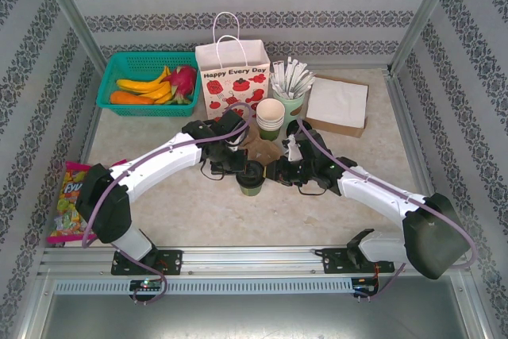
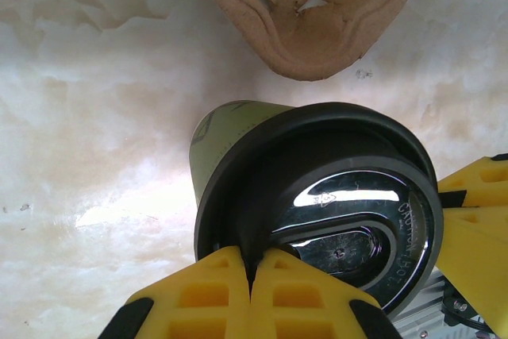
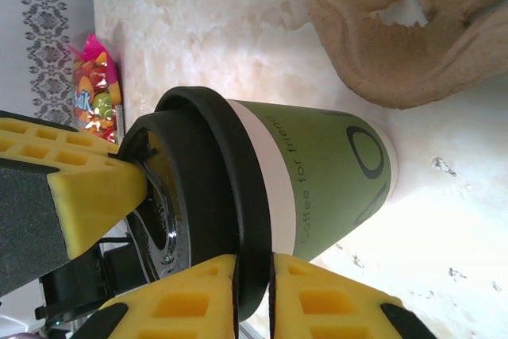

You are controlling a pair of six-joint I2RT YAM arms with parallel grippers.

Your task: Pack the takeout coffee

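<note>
Your cup (image 1: 251, 182) stands on the counter (image 1: 198, 208), just before the tray (image 2: 309, 45), with the bag (image 1: 232, 77) behind. Your left pincer (image 2: 250, 275) is clamped onto the lid (image 2: 341, 220) rim. Your right pincer (image 3: 254, 275) pinches that rim from the opposite side.

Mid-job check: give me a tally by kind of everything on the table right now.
Lidded coffee cup: 1
Paper bag: 1
Cardboard cup carrier: 1
Lidless cup stack: 1
Cup of sticks: 1
Napkin box: 1
Fruit basket: 1
Snack bag: 1
Total: 8
</note>
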